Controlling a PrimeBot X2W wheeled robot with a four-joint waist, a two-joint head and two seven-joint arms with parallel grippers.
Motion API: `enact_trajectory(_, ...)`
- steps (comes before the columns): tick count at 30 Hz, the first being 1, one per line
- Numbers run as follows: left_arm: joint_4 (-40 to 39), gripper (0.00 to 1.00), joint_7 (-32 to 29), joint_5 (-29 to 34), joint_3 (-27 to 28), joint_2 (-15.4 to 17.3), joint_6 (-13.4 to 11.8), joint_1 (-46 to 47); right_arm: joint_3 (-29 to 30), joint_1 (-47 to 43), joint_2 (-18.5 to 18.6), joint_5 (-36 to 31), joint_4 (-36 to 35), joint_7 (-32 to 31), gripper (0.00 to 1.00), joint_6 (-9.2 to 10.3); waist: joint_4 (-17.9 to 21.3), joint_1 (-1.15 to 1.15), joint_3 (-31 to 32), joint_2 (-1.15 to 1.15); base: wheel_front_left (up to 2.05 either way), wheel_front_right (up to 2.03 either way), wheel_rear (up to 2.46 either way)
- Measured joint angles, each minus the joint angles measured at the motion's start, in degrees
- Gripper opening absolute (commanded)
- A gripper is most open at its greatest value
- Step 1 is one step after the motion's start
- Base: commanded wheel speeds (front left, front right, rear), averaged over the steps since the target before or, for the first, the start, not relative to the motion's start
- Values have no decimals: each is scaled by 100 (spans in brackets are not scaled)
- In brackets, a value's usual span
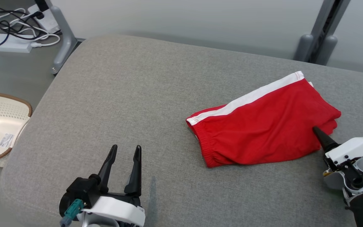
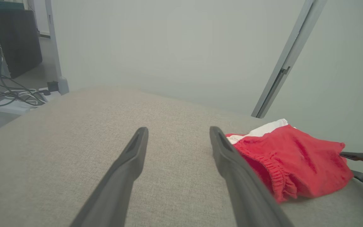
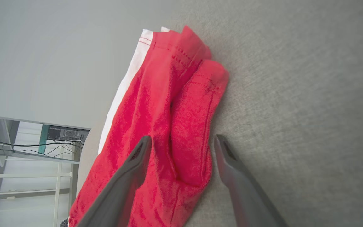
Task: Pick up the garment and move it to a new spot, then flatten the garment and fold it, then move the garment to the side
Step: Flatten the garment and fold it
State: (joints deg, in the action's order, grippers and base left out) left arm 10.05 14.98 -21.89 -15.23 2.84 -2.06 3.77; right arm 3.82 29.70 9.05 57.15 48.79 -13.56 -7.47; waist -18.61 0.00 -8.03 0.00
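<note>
Two jaw sets, both released; neither grasps anything. My right gripper [image 3: 183, 140] has its fingers spread across the leg-hem end of the red shorts [image 3: 169, 110]. One finger is over the red cloth, the other over bare grey cushion [image 3: 295, 94] just beside the cloth edge. Whether either fingertip presses on the fabric I cannot tell. In the head view this gripper [image 1: 318, 132] enters from 4 o'clock, its one visible fingertip at the 4 o'clock edge of the shorts [image 1: 263, 126].

My left gripper [image 1: 126, 148] sits at 7 o'clock in the head view. Its fingers are parted and point toward 12 o'clock over bare cushion [image 1: 121, 94], well apart from the shorts. In the left wrist view its fingers [image 2: 179, 132] frame plain cushion. The shorts [image 2: 295, 157] lie at 3 o'clock, gathered waistband nearest.

The shorts lie on the 3 o'clock half of the cushion, one leg laid over the other. Their white side stripe runs along the 12 o'clock edge and the waistband faces 8 o'clock.

Off the cushion, a cream perforated basket [image 1: 27, 108] sits at 9 o'clock. A white power strip [image 1: 11, 44] with tangled cables lies at 11 o'clock.
</note>
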Motion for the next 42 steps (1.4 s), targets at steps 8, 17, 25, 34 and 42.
enact_trajectory(8,160,100,0,-18,-190,1,-23,1,253,359,112,147,394,51,100,0,-356,0,-138,0,0,0,0)
enact_trajectory(17,66,100,0,-181,-313,-2,-51,168,432,920,312,302,938,138,100,0,-510,0,-425,0,0,0,0)
enact_trajectory(25,57,100,0,-191,-366,-1,-34,235,285,1190,386,238,1143,205,0,0,-581,0,-560,0,0,0,0)
enact_trajectory(34,91,100,1,-231,-332,0,-29,243,140,1210,291,378,999,356,0,-2,-492,0,-530,0,0,0,0)
enact_trajectory(42,181,100,0,-233,-296,-1,0,244,141,912,125,643,739,808,0,-2,-236,0,-333,0,0,0,0)
